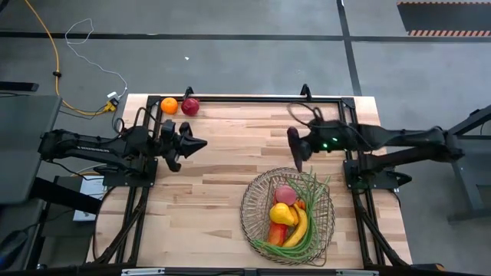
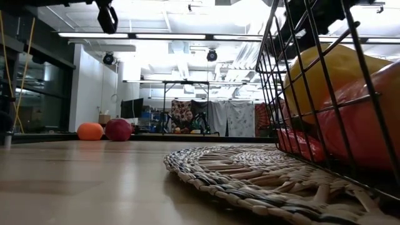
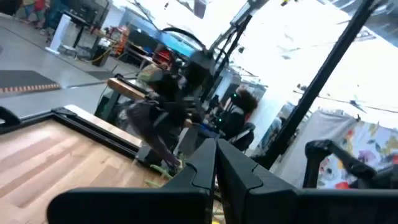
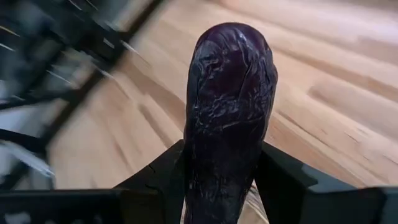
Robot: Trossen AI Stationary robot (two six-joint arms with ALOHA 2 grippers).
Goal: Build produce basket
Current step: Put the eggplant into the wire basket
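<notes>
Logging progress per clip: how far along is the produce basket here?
Mostly loaded: the basket already holds a pear, banana, peach, green beans and a red-yellow fruit. In hand: the right gripper holds the eggplant above the table beside the basket. Left: the orange and apple at the far edge. The left gripper waits, jaws shut and empty.

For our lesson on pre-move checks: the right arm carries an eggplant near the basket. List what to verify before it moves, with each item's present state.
1. Right gripper shut on eggplant: ok.
2. Eggplant above the basket: not ok, it hangs beside the rim.
3. Room left among the produce in the basket: cannot tell.
4. Left gripper shut, empty, clear of the path: ok.
5. Orange and apple in the basket: not ok, both at the table's far edge.
</notes>
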